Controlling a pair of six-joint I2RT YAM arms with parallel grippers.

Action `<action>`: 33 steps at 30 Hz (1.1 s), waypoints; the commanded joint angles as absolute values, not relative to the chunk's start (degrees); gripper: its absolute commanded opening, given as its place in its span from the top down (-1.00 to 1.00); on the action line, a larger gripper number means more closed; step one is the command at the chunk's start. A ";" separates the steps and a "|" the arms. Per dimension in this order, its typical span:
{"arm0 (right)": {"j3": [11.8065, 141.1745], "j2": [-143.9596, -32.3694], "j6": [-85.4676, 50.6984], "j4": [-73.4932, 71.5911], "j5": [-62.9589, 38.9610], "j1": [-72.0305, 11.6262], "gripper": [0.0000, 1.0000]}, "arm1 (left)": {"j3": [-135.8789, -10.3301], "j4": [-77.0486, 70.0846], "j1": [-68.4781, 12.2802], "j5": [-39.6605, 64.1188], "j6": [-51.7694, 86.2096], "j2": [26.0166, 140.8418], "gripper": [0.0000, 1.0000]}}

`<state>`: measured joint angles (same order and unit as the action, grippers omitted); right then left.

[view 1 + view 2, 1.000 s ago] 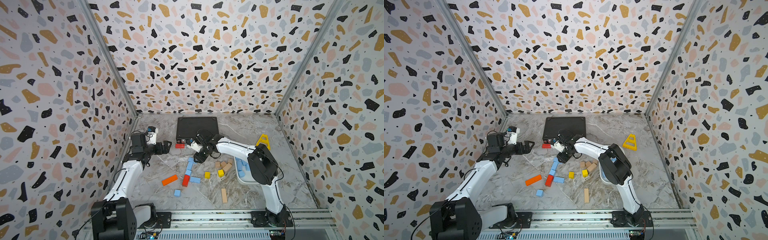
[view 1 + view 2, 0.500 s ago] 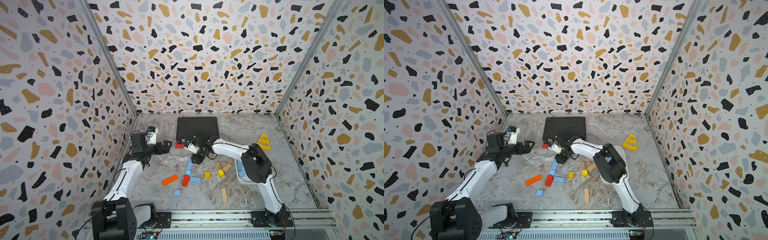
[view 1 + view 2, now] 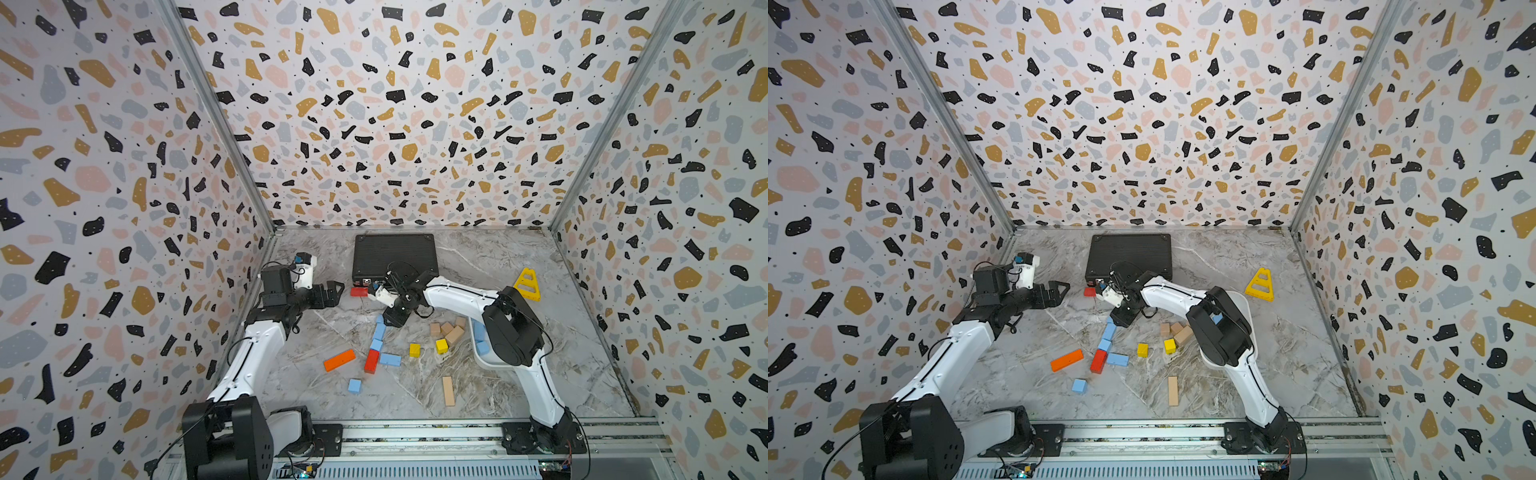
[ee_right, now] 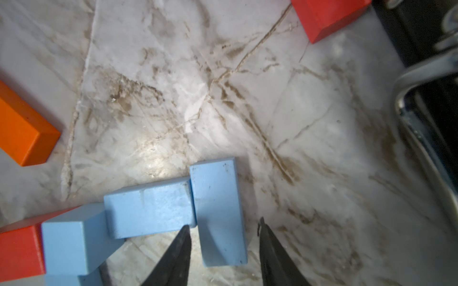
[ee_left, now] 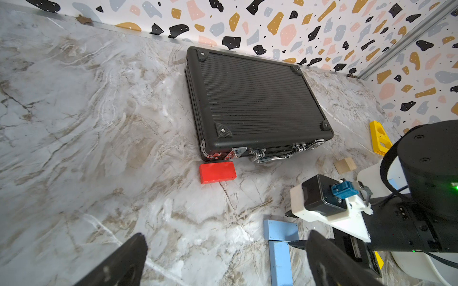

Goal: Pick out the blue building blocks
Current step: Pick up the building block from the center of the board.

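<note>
Right gripper (image 4: 223, 225) partly open, straddling a small matte light-blue block (image 4: 215, 193) on the marble tabletop (image 4: 173, 86), gap visible at one finger, nothing clamped. Other light-blue blocks (image 3: 379, 332) run from it toward a red bar (image 3: 371, 360); a few lie in the white bowl (image 3: 482, 362). Left gripper (image 5: 223, 260) wide open, empty, near the black ribbed case (image 5: 255, 99).

seven visible blue blocks (image 3: 390, 360), two red blocks (image 3: 371, 360)

Lab test cell: terrazzo-print walls (image 3: 415, 124), marble tabletop (image 3: 498, 395), aluminium rail (image 3: 415, 434)
</note>
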<state>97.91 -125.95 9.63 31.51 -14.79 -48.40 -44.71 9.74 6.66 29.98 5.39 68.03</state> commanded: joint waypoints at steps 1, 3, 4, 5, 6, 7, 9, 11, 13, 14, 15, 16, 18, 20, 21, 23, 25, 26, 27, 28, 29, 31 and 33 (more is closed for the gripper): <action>98.70 -126.35 10.71 33.38 -15.86 -48.78 0.07 | -43.94 7.03 6.94 31.42 5.71 67.81 -0.99; 98.88 -126.81 10.63 33.56 -15.63 -48.80 0.09 | -44.02 7.03 6.94 31.51 5.62 67.68 -1.00; 99.10 -127.03 10.55 33.77 -15.47 -48.80 0.09 | -44.02 7.02 6.94 31.47 5.60 67.68 -0.99; 99.31 -127.22 10.55 33.91 -15.38 -48.79 0.10 | -44.08 7.03 6.94 31.50 5.59 67.63 -0.99; 99.46 -127.41 10.55 34.06 -15.23 -48.80 0.10 | -44.06 7.07 6.94 31.53 5.62 67.59 -0.99; 99.73 -127.53 10.63 34.30 -15.07 -48.86 0.10 | -44.12 7.09 6.94 31.47 5.62 67.66 -0.99; 99.89 -127.58 10.85 34.43 -14.63 -48.87 0.10 | -44.03 7.03 6.94 31.56 5.59 67.76 -0.99; 99.76 -127.66 11.07 34.45 -14.17 -48.87 0.12 | -43.99 7.03 6.94 31.71 5.59 67.82 -0.99; 99.76 -127.85 11.20 34.62 -13.82 -48.84 0.16 | -44.03 7.03 6.99 31.66 5.62 67.91 -0.99; 99.76 -127.93 11.25 34.67 -13.62 -48.82 0.17 | -44.03 6.95 6.94 31.67 5.59 67.94 -1.00; 99.76 -127.97 11.25 34.67 -13.47 -48.87 0.18 | -43.99 6.94 6.94 31.71 5.50 68.06 -1.00; 99.70 -127.99 11.24 34.67 -13.23 -48.87 0.19 | -43.94 6.94 6.94 31.77 5.59 68.19 -0.99; 99.43 -128.10 11.16 34.46 -12.55 -48.86 0.22 | -43.95 6.86 6.94 31.89 5.54 68.34 -0.99; 99.47 -128.34 11.01 34.23 -12.05 -48.87 0.22 | -44.03 6.86 6.90 31.88 5.59 68.53 -1.00; 99.65 -128.45 10.90 34.10 -11.90 -48.83 0.20 | -44.00 6.86 6.92 31.83 5.48 68.55 -0.99; 100.26 -128.93 10.66 34.10 -12.14 -48.87 0.14 | -43.98 6.77 6.94 31.90 5.54 68.63 -0.99; 100.91 -129.50 10.52 34.06 -12.55 -48.87 0.13 | -44.03 6.77 6.95 31.90 5.52 68.73 -1.00; 101.32 -129.92 10.50 34.19 -12.57 -48.91 0.13 | -44.03 6.77 6.97 31.84 5.54 68.80 -1.00; 101.67 -130.28 10.55 34.37 -12.50 -48.95 0.13 | -44.03 6.77 6.96 31.90 5.49 68.82 -1.00; 101.98 -130.61 10.54 34.42 -12.40 -48.96 0.13 | -44.03 6.78 7.01 31.85 5.49 68.82 -0.99; 102.21 -130.98 10.70 34.60 -12.24 -49.03 0.13 | -44.03 6.78 7.00 31.87 5.54 68.90 -1.00; 102.80 -131.68 10.96 34.97 -11.97 -49.13 0.13 | -44.03 6.77 7.03 31.83 5.51 68.90 -0.99; 103.17 -132.33 11.33 35.28 -11.44 -49.22 0.15 | -44.01 6.77 7.01 31.88 5.52 68.94 -0.99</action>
